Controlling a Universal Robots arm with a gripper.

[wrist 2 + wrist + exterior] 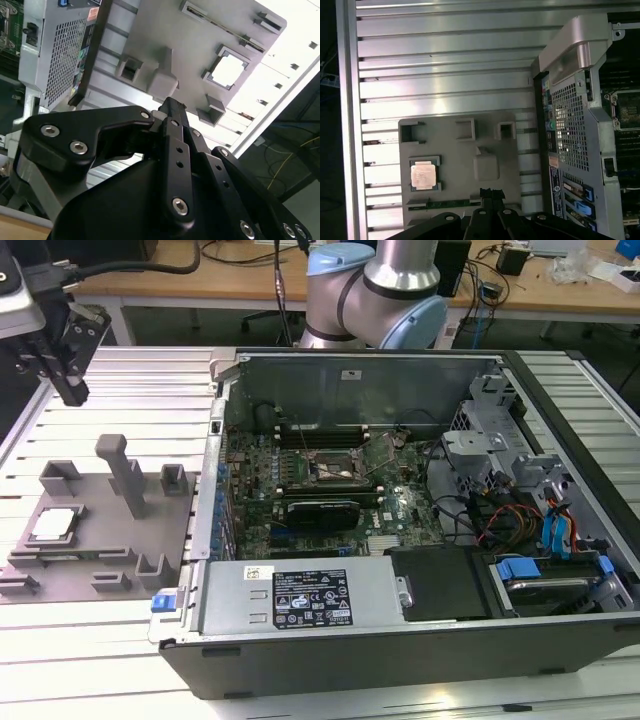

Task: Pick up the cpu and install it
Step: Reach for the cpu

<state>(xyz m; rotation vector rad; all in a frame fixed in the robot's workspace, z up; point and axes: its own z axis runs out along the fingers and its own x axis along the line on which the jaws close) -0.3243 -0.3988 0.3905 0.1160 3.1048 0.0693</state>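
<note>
- Silvery metal tops the cpu (52,525) (423,175) (228,69), a small square chip lying flat in a square pocket of a grey fixture plate (95,508) (451,167) (200,35), at the exterior view's left. Nothing touches it.
- Raised lips frame the pocket's corners, and a green memory stick (447,203) lies in a slot of the plate just beside the pocket.
- The same plate carries an upright post (125,475) and several small grey blocks.
- The plate rests on a ribbed aluminium bench (90,660) (445,65).
- The black fingers (72,390) (486,197) (172,112) are drawn together at the tips with nothing between them.
- They hang in the air at the exterior view's upper left, raised clear of the plate and well apart from the cpu.
- In the first wrist view their tips show over the plate's edge near the memory stick.
- An open computer case (400,660) (580,125) lies on its side just beside the plate, toward the exterior view's right.
- Inside it, a green motherboard (260,465) carries a black-and-metal socket frame (340,468) near its middle.
- A power supply (300,600) with a printed label sits along the case's near wall.
- The arm's blue and grey base (375,290) stands behind the case.
</note>
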